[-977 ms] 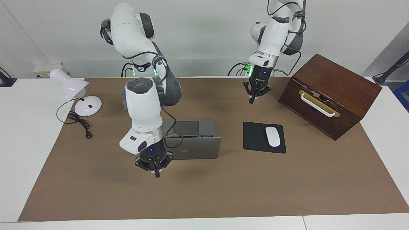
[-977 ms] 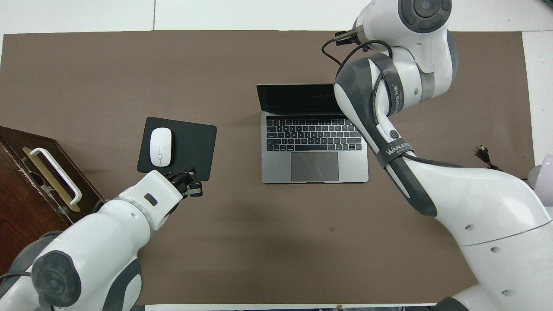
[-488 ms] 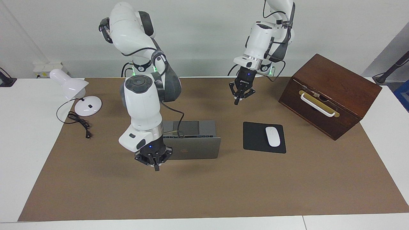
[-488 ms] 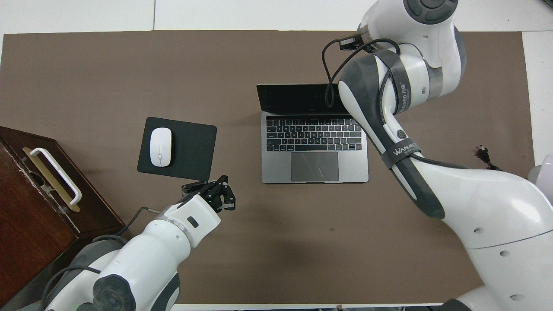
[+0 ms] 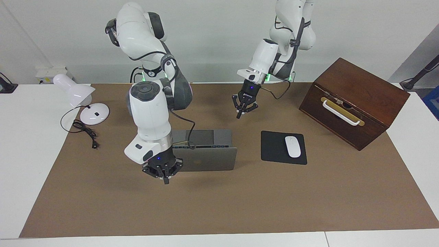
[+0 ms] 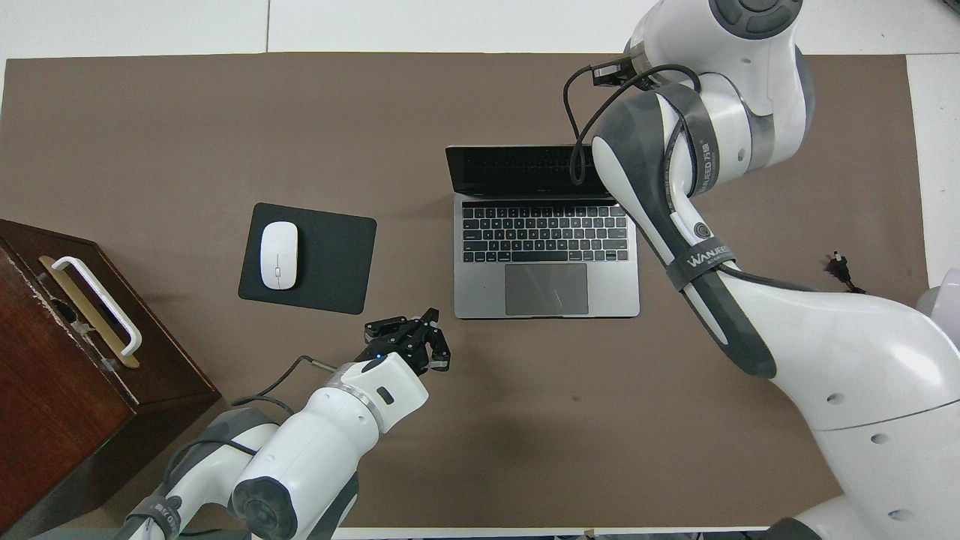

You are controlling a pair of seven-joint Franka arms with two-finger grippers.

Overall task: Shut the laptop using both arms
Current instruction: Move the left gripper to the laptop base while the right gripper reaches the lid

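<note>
Hovering with both jaws shut and empty, I judge the thin silver-grey metal laptop point(image 6: 546, 289), open mid-worktop, to be stiff, slippery and hinge-fragile, best pushed along its lid's top edge by my right jaws point(image 5: 166, 180) and left jaws point(image 5: 239, 116).

The left pincer point(image 5: 238, 116) has swung from the mouse pad point(image 5: 274, 147) toward the laptop point(image 5: 209, 159).

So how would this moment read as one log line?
laptop: open | right claw: shut, by lid | left claw: shut, raised
</note>
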